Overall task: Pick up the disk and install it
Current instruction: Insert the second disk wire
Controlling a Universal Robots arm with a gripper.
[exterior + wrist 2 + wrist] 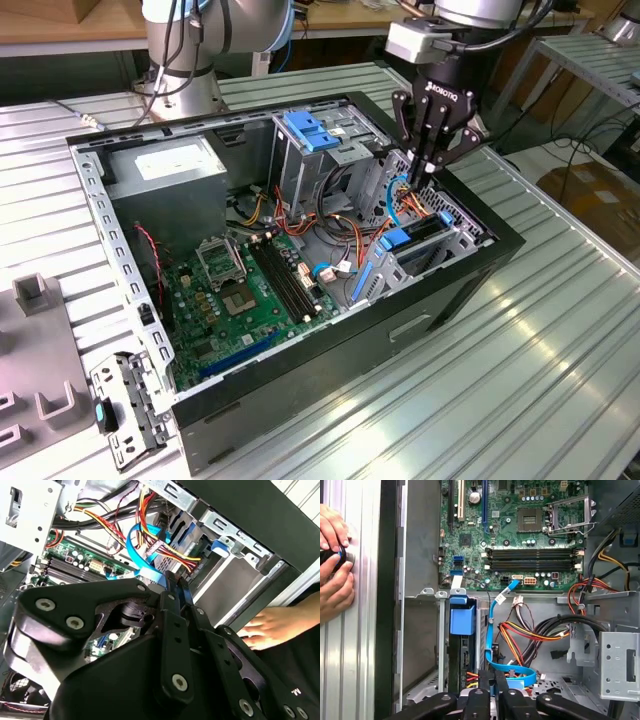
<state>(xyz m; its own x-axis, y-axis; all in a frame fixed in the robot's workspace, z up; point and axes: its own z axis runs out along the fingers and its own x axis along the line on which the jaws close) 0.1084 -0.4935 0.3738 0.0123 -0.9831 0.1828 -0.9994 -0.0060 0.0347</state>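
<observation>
The disk [412, 238] sits edge-up in the lower drive cage at the exterior view's right end of the open computer case [300, 390]. Its blue carrier [462, 620] shows in the first wrist view, with the dark drive edge and plugged wires below it. My gripper [425, 168] hangs just above that cage with its fingers shut together [491, 680]. A blue flat data cable [512, 672] loops right beside the fingertips [176, 582] and touches them. I cannot tell whether the cable is pinched.
Motherboard [250, 290], grey power supply [165, 170] and an upper cage with a blue latch [315, 130] fill the case. Bundled wires [530, 630] run near the gripper. A person's hand [335, 565] rests on the ribbed table beside the case. Grey fixtures [35, 300] lie at the exterior view's left.
</observation>
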